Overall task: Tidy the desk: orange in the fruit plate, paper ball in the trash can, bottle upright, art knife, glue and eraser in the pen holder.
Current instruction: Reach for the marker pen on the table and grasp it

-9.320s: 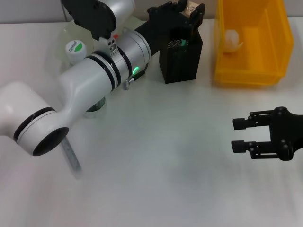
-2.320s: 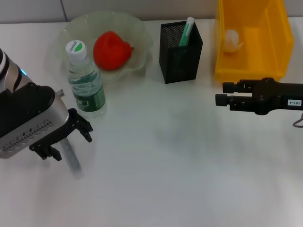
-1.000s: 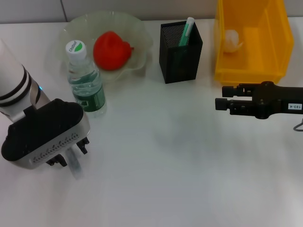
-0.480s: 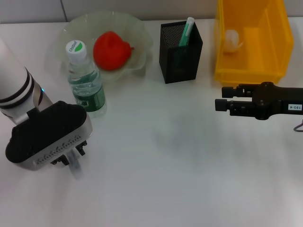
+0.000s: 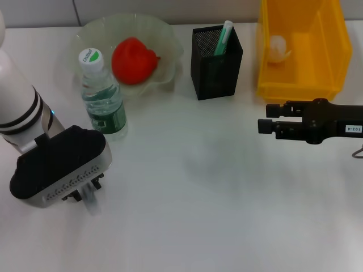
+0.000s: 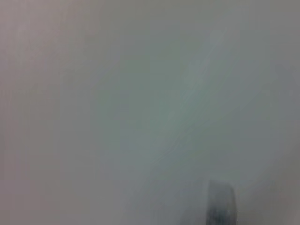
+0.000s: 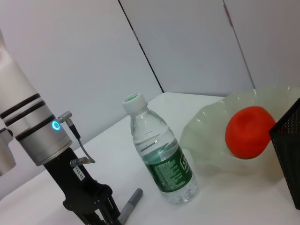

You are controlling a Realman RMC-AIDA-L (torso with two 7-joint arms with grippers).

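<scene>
Left gripper low, right gripper hovering

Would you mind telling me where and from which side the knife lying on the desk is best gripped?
The knife lies flat beside the bottle, a slim bar. Likely best: come straight down and pinch across its narrow width mid-handle, as the left gripper is set over it.

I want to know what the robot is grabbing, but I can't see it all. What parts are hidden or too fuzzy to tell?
- Art knife: in the head view the left gripper and its wrist housing cover most of it; only one end shows.
- Left wrist view: nearly all grey blur; one small dark tip shows, cut off by the edge.
- Pen holder: its dark mesh hides everything inside except a green stick.
- Right gripper: seen side-on in the head view.
</scene>
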